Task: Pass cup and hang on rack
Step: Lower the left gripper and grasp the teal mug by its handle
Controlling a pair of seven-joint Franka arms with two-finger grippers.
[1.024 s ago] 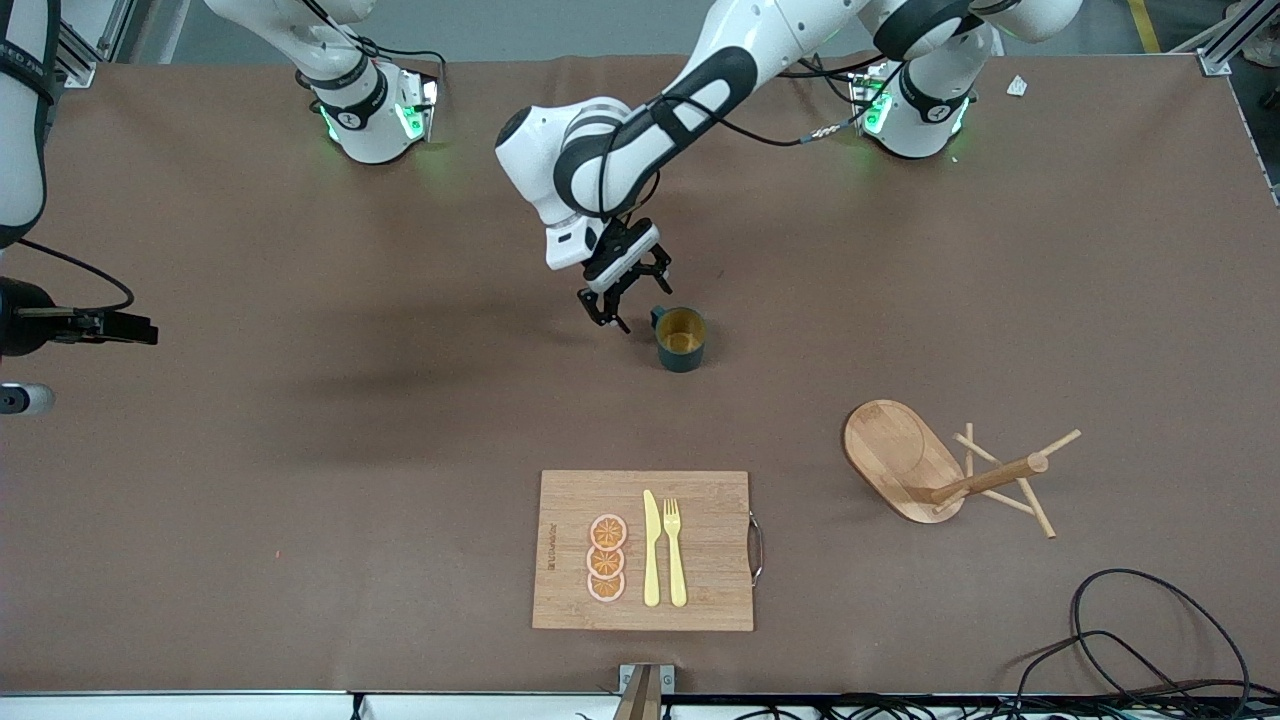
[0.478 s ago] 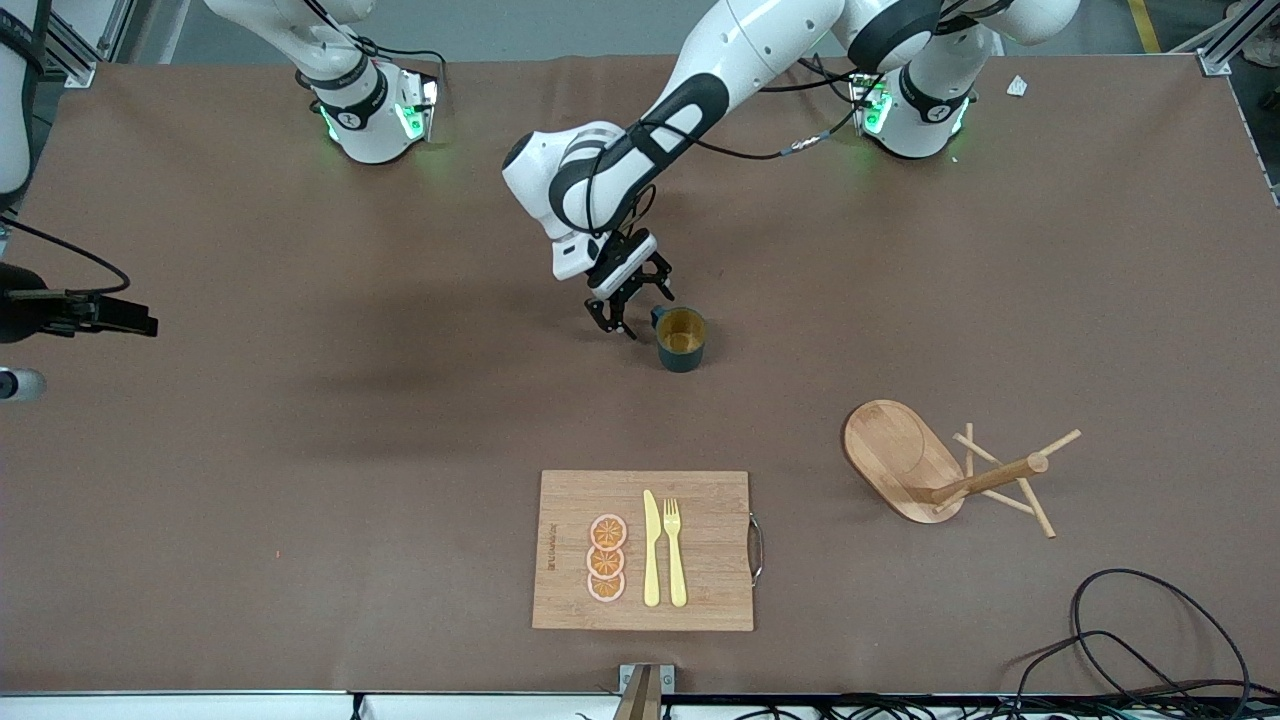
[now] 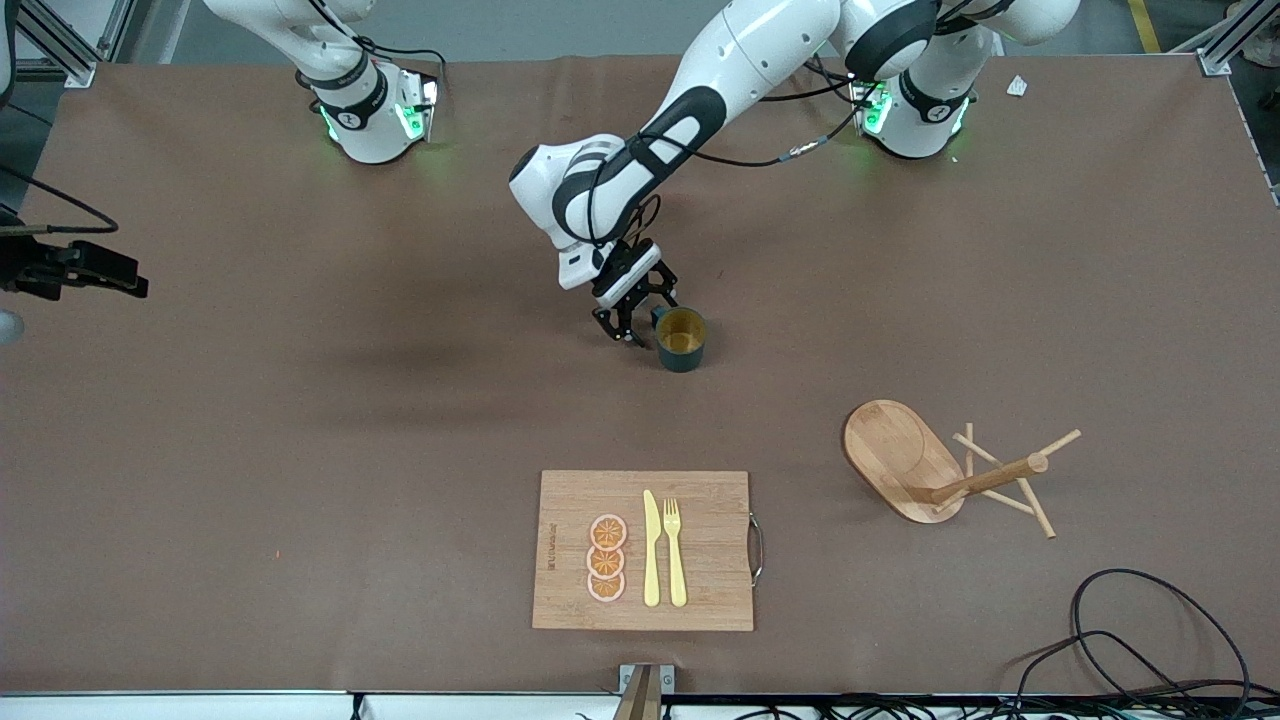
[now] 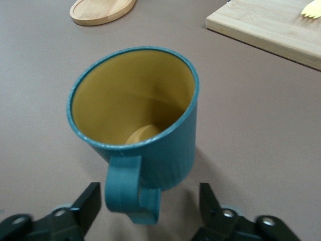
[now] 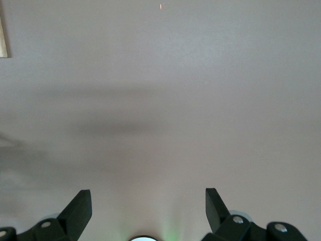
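Observation:
The teal cup (image 3: 682, 340) with a yellow inside stands upright near the middle of the table, its handle (image 4: 131, 193) turned toward my left gripper (image 3: 635, 323). That gripper is low at the cup and open. Its fingers (image 4: 90, 201) stand on either side of the handle with a gap on each side, touching nothing. The wooden rack (image 3: 940, 470) stands upright on its base toward the left arm's end, nearer the front camera than the cup. My right gripper (image 3: 120, 282) waits open over bare table at the right arm's end, fingers (image 5: 80, 206) apart.
A cutting board (image 3: 645, 550) with a yellow knife, fork and orange slices lies nearer the front camera than the cup. Black cable (image 3: 1150, 640) loops at the table corner near the rack. The rack's oval base (image 4: 103, 10) shows in the left wrist view.
My left gripper has come down and closer to the cup until its fingers flank the handle, and the fingers have narrowed a little. My right gripper has drifted toward the robots' side.

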